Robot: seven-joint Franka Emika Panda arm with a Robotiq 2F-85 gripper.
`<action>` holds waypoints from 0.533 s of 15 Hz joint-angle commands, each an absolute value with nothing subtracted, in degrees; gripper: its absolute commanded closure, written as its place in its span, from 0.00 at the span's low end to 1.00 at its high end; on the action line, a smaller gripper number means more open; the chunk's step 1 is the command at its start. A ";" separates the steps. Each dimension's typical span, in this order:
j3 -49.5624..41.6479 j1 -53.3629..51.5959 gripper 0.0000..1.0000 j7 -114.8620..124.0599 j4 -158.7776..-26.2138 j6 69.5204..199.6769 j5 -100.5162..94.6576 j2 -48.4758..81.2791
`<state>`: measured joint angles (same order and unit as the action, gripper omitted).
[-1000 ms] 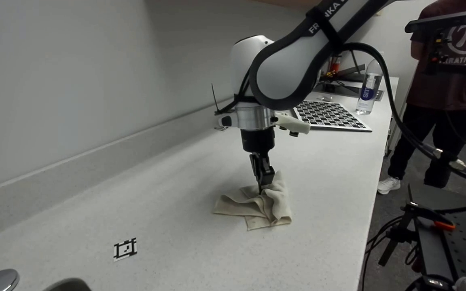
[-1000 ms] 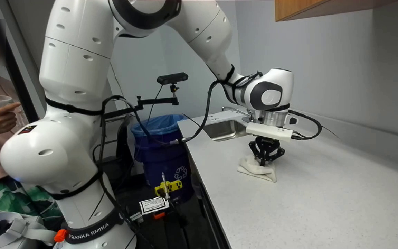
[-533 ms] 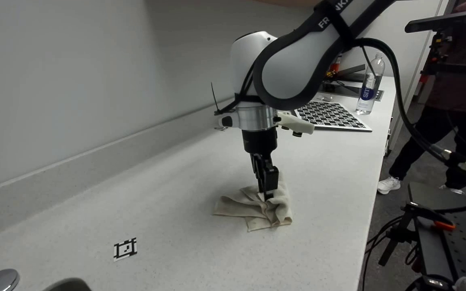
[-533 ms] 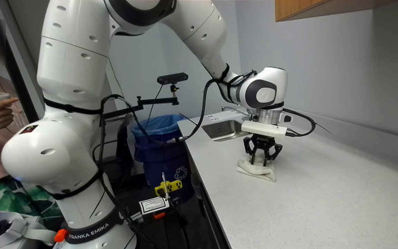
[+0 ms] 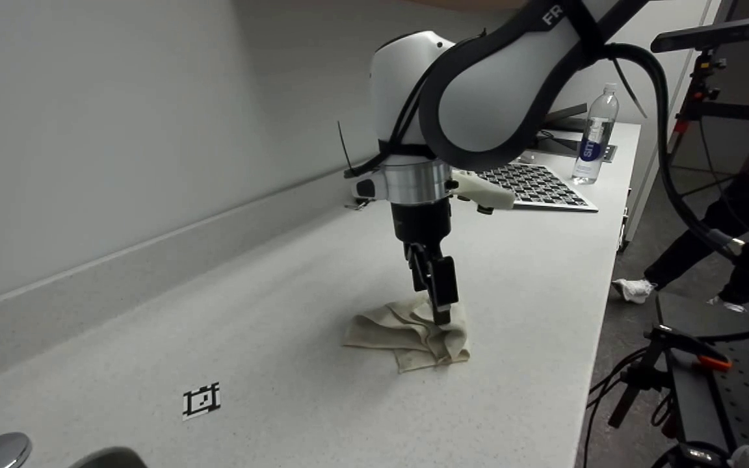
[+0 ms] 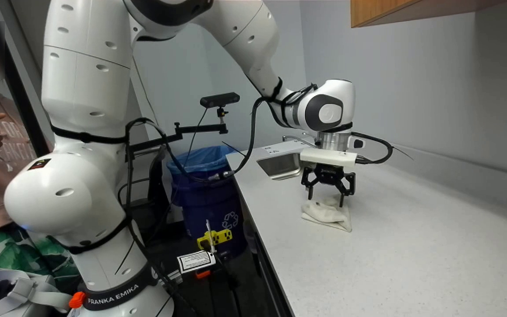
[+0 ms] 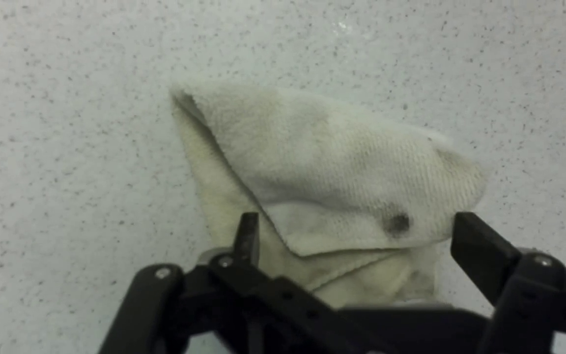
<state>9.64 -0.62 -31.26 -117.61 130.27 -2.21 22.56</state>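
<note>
1. A folded off-white terry cloth (image 7: pixel 322 157) lies on the speckled white bench (image 6: pixel 394 264).
2. The black two-fingered pincer (image 6: pixel 326 202) is released, jaws spread over the cloth.
3. In an exterior view, a rectangular steel sink (image 6: pixel 277 167) lies beyond the cloth.

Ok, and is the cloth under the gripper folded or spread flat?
Folded, loosely: in the wrist view, the cloth doubles over itself, one part lying across a lower layer, and both exterior views show it rumpled.
</note>
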 commanded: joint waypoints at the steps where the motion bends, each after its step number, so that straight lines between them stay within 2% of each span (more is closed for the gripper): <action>1: 9.36 -1.39 0.00 -29.74 -121.94 132.84 -3.38 17.85; 8: 8.81 -2.45 0.00 -28.98 -127.15 137.34 -7.03 13.59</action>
<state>9.68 -1.18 -30.95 -122.87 134.31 -3.97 17.33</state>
